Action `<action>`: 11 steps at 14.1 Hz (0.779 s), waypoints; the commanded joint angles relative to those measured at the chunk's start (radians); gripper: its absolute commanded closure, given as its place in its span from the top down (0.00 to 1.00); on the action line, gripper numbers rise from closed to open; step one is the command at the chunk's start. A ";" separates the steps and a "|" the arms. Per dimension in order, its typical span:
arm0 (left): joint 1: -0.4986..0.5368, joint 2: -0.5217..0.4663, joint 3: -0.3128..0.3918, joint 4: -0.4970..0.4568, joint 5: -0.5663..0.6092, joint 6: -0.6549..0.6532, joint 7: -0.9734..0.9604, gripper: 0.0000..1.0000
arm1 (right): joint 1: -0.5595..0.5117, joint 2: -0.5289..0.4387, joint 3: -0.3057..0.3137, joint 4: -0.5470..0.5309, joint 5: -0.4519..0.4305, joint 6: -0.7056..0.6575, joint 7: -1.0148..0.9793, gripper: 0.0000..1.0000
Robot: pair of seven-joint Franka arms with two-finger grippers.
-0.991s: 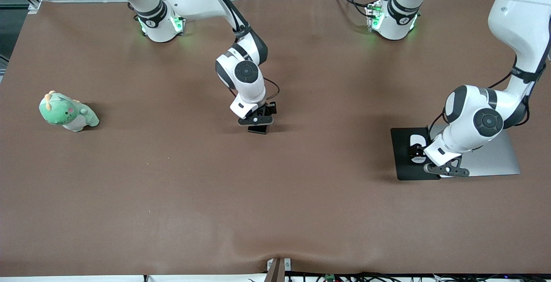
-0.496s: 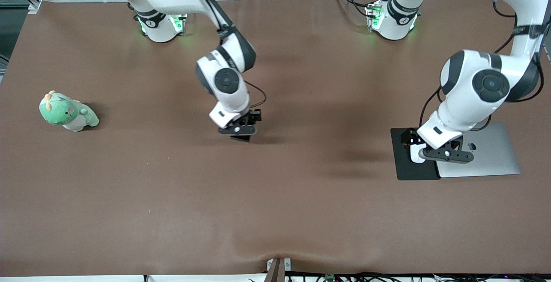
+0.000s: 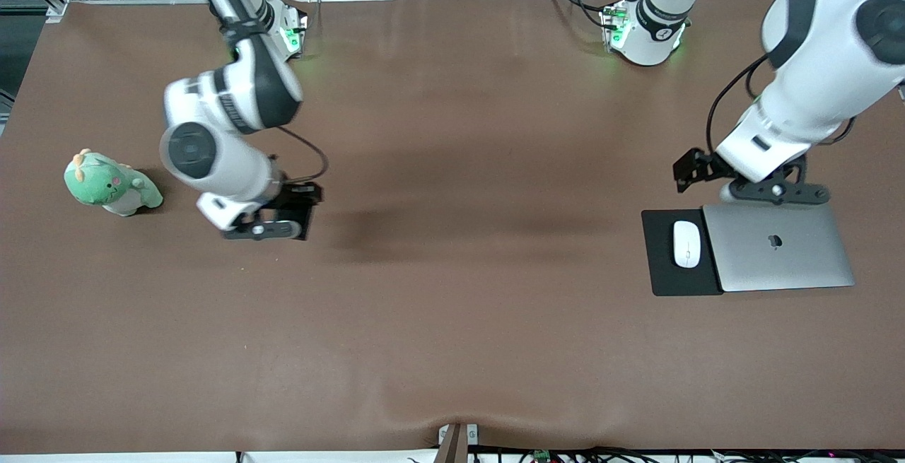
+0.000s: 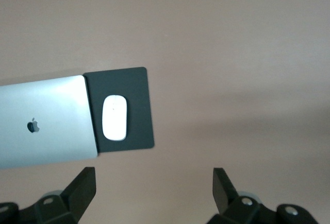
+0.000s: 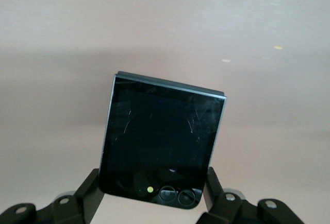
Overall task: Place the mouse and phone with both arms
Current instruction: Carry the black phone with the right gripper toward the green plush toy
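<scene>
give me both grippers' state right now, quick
left gripper: open, empty, up over the table by the laptop; the mouse lies on the black mat.
right gripper: shut on the phone, in the air.

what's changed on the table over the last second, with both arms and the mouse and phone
The right gripper, shut on the phone, lifted it from mid-table and carried it toward the plush toy. The left gripper, open, rose off the mouse and pulled back toward its base, leaving the mouse on the black mat. The toy, mat and laptop stayed put.
</scene>
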 commanded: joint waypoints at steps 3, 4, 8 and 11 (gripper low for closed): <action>-0.012 0.019 0.017 0.199 -0.031 -0.204 0.014 1.00 | -0.175 -0.049 0.020 -0.030 -0.010 -0.064 -0.130 0.00; -0.012 0.021 0.017 0.226 -0.030 -0.225 0.013 1.00 | -0.215 -0.049 0.020 -0.036 -0.014 -0.067 -0.170 0.00; -0.010 0.022 0.020 0.251 -0.028 -0.264 0.016 1.00 | -0.329 -0.040 0.020 -0.071 -0.052 -0.045 -0.255 0.00; -0.005 0.008 0.025 0.242 -0.025 -0.281 0.017 1.00 | -0.375 -0.040 0.020 -0.162 -0.076 0.040 -0.270 0.00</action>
